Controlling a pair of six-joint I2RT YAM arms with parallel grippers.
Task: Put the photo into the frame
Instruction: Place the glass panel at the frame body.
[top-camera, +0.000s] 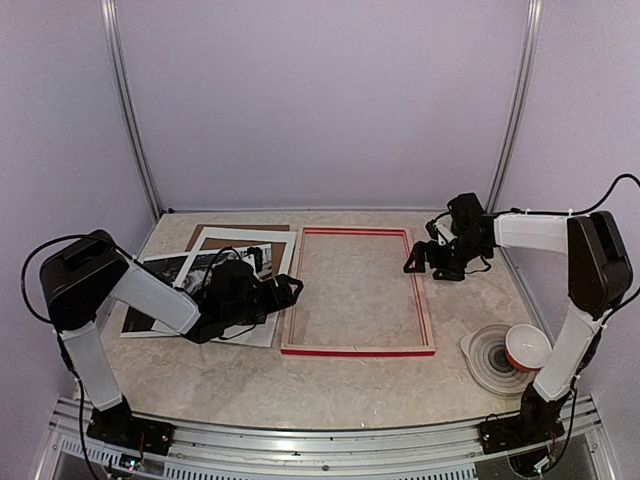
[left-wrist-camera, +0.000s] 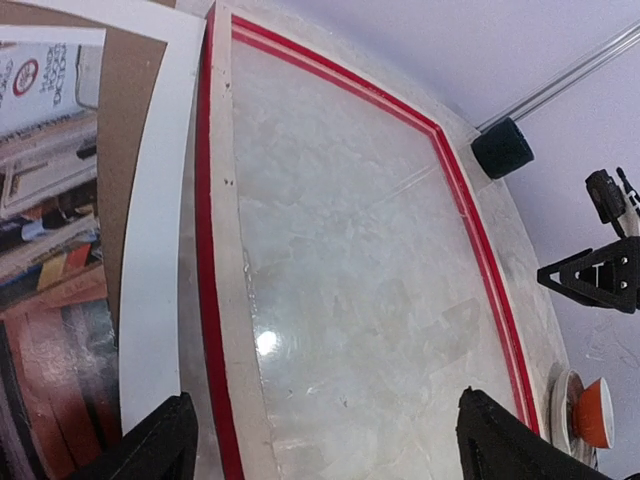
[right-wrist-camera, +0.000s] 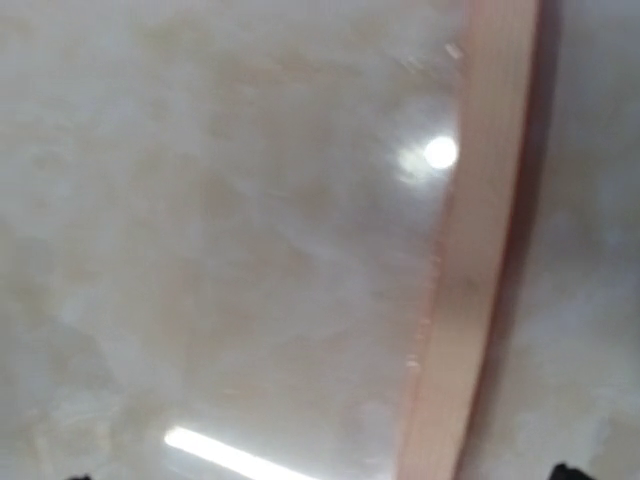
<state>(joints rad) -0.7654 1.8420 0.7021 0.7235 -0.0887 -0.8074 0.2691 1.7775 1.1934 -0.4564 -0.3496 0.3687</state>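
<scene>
The red frame (top-camera: 358, 351) lies flat mid-table, its pale wood rail (left-wrist-camera: 228, 250) up and a shiny pane inside. The photo (top-camera: 150, 290) lies left of it, partly under a white mat (top-camera: 262, 238); its book colours show in the left wrist view (left-wrist-camera: 50, 250). My left gripper (top-camera: 285, 290) is open and empty, low over the frame's left rail, fingers (left-wrist-camera: 150, 445) straddling rail and pane. My right gripper (top-camera: 425, 258) hovers open by the frame's far right corner. Its blurred view shows a pale rail (right-wrist-camera: 480, 250), with only the fingertips (right-wrist-camera: 570, 470) at the bottom corners.
A brown backing board (top-camera: 205, 232) lies under the mat at the back left. A stack of bowls with a red cup (top-camera: 525, 345) stands at the front right, also in the left wrist view (left-wrist-camera: 590, 410). Walls close in the table on three sides.
</scene>
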